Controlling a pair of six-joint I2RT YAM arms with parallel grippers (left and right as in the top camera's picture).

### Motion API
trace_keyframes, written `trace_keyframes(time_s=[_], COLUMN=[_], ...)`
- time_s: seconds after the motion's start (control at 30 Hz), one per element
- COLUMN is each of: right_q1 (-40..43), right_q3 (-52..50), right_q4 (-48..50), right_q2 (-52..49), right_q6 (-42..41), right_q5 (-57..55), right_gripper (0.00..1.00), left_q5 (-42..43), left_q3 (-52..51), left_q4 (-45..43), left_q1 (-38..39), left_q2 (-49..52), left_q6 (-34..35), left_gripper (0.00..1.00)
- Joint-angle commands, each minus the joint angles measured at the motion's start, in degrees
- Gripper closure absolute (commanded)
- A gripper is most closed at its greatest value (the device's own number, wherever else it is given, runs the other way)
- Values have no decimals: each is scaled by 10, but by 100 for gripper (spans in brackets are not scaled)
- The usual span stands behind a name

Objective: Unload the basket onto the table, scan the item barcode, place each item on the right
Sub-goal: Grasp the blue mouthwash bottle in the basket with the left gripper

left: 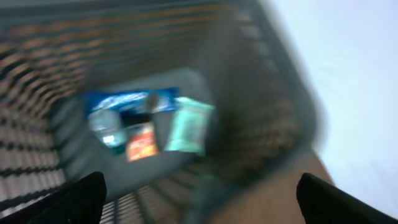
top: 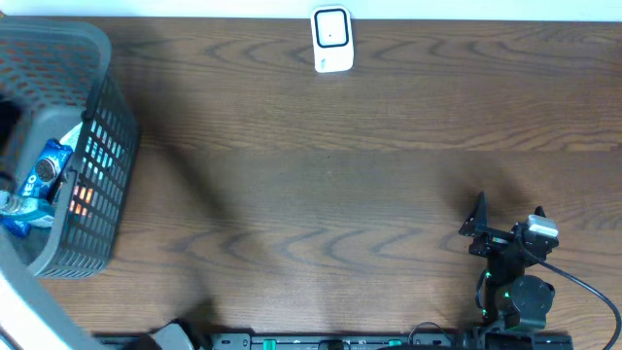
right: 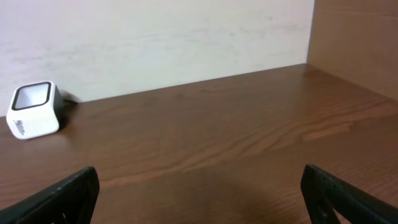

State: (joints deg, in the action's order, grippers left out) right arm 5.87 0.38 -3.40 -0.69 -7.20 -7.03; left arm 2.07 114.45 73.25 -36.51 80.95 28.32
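Note:
Packaged items lie in the dark mesh basket (top: 97, 194) at the table's left end: a blue cookie pack (left: 130, 102), a small orange packet (left: 142, 142) and a mint-green packet (left: 186, 127). The left wrist view is blurred. It looks down into the basket (left: 37, 74), where my left gripper (left: 202, 202) hovers open above the items, holding nothing. The white barcode scanner (top: 331, 39) stands at the far edge, also visible from the right wrist (right: 34, 111). My right gripper (top: 507, 220) rests open and empty near the front right, its fingertips (right: 71, 193) wide apart over bare wood.
The brown wooden table (top: 330, 185) stretches between basket and scanner. A white wall (right: 155, 37) rises behind the scanner. A cable (top: 583, 287) trails from the right arm's base at the front edge.

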Motion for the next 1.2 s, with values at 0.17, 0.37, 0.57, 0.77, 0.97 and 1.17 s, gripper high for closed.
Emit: trace_keyframes(time_s=[0.17,0.37,0.57,0.77,0.97,1.17], right_q1=[1,1,1,1,1,1], right_q3=[-1,-1,-1,-1,-1,-1], right_q4=[-2,-2,-2,-2,-2,-2], right_q2=[3,3,3,3,3,3], right_q6=[-7,-7,-7,-7,-7,-7], right_q5=[1,1,1,1,0,1], right_gripper=[1,1,1,1,1,1], left_q5=[-19,-28,-32,-33,-32,-33], left_q3=[2,1,-3,-39,-98,-118], left_q4=[82,99,103,94,56,33], left_q1=[-79,-86,-108,-118,-118,-118], left_q2=[170,234,257,259,260,260], left_q6=[48,55,54,54,54,54], left_gripper=[2,2,2,2,1,24])
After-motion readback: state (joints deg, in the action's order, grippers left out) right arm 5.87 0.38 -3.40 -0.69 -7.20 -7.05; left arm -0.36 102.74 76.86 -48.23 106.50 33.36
